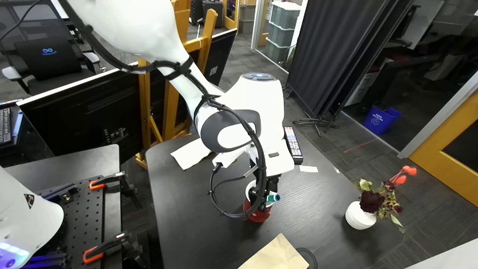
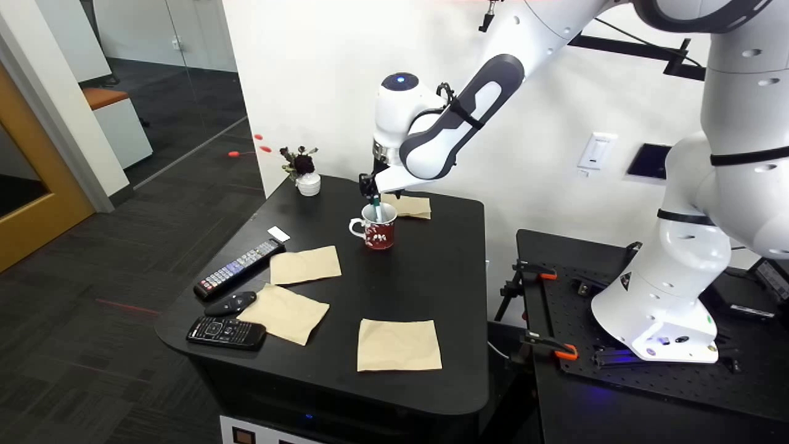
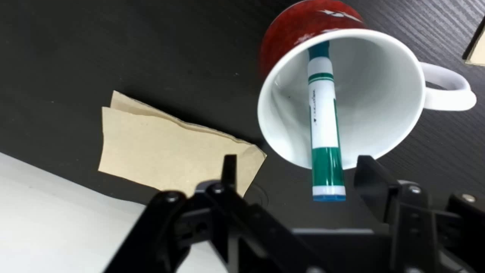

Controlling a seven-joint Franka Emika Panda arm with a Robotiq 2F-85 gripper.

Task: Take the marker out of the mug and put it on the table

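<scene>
The red mug (image 3: 308,24) with white inside and handle stands upright on the dark table (image 2: 425,277). The mug shows in both exterior views (image 1: 257,216) (image 2: 379,236). The teal-green and white marker (image 3: 325,121) leans in the mug, its blue-tipped end sticking out past the rim. The marker's lower end is inside the mug. It also shows in an exterior view (image 2: 377,206). My gripper (image 3: 297,163) is open, one finger on each side of the marker's upper end, apart from it. The right finger is closer to the marker. In an exterior view, cables partly cover the gripper and mug.
A folded brown paper (image 3: 170,148) lies beside the mug. More brown papers (image 2: 399,345) lie on the table. Several remotes (image 2: 240,268) lie along one table edge. A white vase with flowers (image 2: 308,184) stands near a corner, by the wall.
</scene>
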